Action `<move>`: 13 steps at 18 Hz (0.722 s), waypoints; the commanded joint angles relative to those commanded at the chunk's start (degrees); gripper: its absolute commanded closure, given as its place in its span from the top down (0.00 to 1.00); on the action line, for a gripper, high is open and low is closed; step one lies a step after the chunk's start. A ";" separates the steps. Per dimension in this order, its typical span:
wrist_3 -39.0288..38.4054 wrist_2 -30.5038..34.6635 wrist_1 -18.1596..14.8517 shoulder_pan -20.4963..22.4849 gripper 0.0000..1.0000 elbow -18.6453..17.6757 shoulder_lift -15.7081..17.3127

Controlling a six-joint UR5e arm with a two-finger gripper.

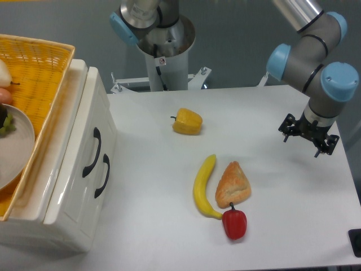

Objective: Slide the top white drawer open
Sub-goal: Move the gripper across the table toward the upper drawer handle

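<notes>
Looking at the top white drawer [84,141], you find it shut, flush in the cabinet that stands at the left edge of the table [169,237], its panelled front facing right across the tabletop. Its curved black handle [93,151] runs lengthwise along the front, with the lower drawer's handle [104,175] just beside it on the table side; take care which one you aim at. A yellow wicker basket [42,73] sits on top of the cabinet.

Moving outward: a yellow pepper [187,121] lies toward the back, and a banana [203,186], a piece of bread [232,183] and a red pepper [234,223] cluster near the middle-front, all between cabinet and arm.

The gripper [304,138] hangs near the right edge, well apart from the drawer, holding nothing. Its fingers stand wide open.

Judgement: the handle lies straight across the table to the left, so expect a long traverse over the food, then a pull back rightward, square to the drawer front.
</notes>
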 joint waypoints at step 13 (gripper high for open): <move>-28.05 -7.46 -12.04 -12.83 1.00 -0.97 9.49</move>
